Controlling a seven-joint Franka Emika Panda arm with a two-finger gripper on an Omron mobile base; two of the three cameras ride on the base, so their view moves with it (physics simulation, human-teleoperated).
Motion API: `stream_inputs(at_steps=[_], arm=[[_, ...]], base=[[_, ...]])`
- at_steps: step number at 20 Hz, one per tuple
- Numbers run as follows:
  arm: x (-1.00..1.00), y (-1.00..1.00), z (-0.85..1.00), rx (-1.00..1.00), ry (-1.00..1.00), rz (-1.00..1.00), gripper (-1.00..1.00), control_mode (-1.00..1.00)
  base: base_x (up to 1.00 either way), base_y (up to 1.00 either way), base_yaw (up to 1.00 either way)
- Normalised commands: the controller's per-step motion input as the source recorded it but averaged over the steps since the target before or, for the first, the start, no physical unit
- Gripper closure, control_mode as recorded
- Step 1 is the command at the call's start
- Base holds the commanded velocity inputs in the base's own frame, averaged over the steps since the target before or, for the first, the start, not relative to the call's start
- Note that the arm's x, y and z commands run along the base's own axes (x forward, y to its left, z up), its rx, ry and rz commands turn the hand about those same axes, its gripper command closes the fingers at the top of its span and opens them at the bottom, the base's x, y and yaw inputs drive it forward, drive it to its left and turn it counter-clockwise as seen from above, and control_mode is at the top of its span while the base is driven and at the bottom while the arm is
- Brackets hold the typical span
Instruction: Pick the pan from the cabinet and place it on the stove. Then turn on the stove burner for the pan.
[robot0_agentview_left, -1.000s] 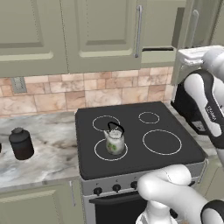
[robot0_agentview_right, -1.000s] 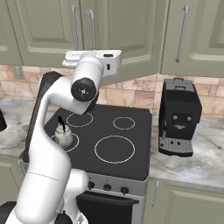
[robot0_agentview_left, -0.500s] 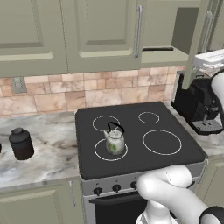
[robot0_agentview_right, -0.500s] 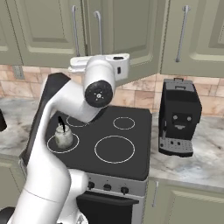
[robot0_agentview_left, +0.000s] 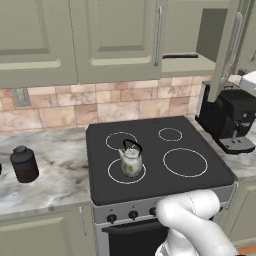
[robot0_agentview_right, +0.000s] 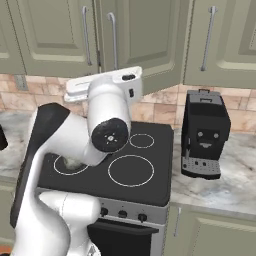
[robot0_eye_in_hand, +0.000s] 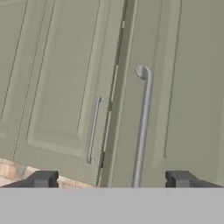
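Gripper: jaws spread wide, empty, facing cabinet doors; long silver bar handle between fingertips, not touched. Cabinet: sage-green, panelled; door ajar in left base view, interior shelf exposed. Pan: cannot be made out on that shelf. Stove: black glass, four white rings. Largest ring bare. Whitish, green-patterned kettle on front-left ring. Coffee machine right of stove.
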Motion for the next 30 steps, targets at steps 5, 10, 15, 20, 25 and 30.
stream_inputs(at_steps=[5,10,15,20,25,30], arm=[[-0.79,0.78,0.13,-0.18,-0.14,-0.02,-1.0,-1.0],[-0.26,1.0,0.08,-0.29,-0.03,-0.07,-1.0,-1.0],[0.17,0.95,-0.02,-0.39,0.04,-0.17,-1.0,-1.0],[0.48,0.35,-0.29,-0.32,0.23,-0.4,-1.0,-1.0],[0.72,0.0,-0.36,-0.28,0.32,-0.44,-1.0,-1.0],[0.78,-0.04,-0.32,-0.24,0.34,-0.43,-1.0,-1.0]], base=[[0.0,0.0,0.0],[0.0,0.0,0.0],[0.0,0.0,0.0],[0.0,0.0,0.0],[0.0,0.0,0.0],[0.0,0.0,0.0]])
